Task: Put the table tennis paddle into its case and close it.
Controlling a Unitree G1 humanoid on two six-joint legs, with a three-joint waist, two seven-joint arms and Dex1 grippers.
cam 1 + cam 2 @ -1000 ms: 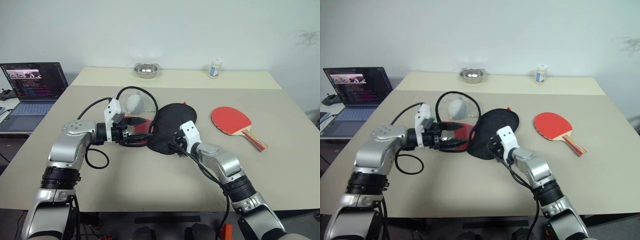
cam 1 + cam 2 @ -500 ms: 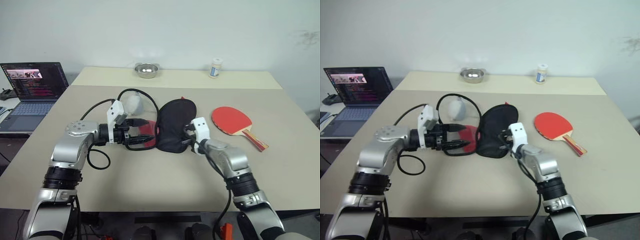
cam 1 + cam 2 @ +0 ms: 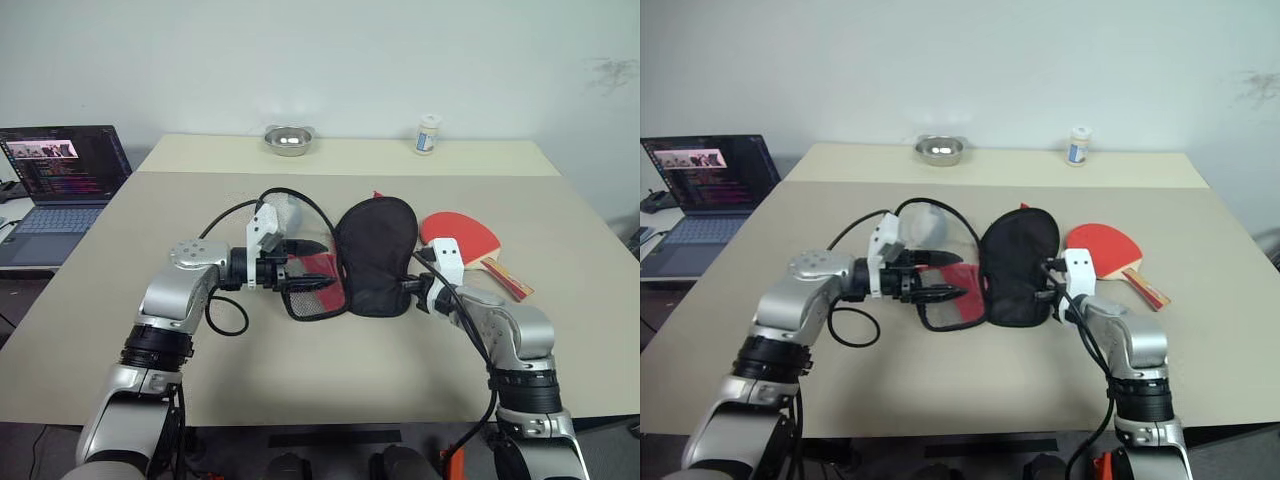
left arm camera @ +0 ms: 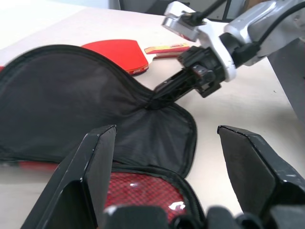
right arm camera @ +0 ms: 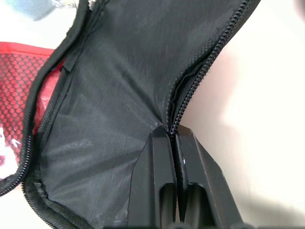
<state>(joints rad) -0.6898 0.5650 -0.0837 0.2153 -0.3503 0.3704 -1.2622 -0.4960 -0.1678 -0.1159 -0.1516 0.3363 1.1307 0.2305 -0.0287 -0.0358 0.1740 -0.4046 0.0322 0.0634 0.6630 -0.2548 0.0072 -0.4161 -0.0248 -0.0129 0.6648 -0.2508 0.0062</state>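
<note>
Table (image 3: 300,380): right hand (image 5: 172,138) pinches case (image 5: 119,109) zipper rim, wrist view

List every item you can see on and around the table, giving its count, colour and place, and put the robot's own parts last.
case: one, black with a red mesh half, open at table centre.
table tennis paddle: one, red face, striped wooden handle, flat on the table to the right of the case.
metal bowl: one, silver, far edge of the table.
small bottle: one, white, far edge, to the right of the bowl.
laptop: one, dark, screen lit, beside the table on the left.
table: one, beige.
left claw: one, black, open over the red mesh half.
right claw: one, black, shut on the case's zipper rim.
</note>
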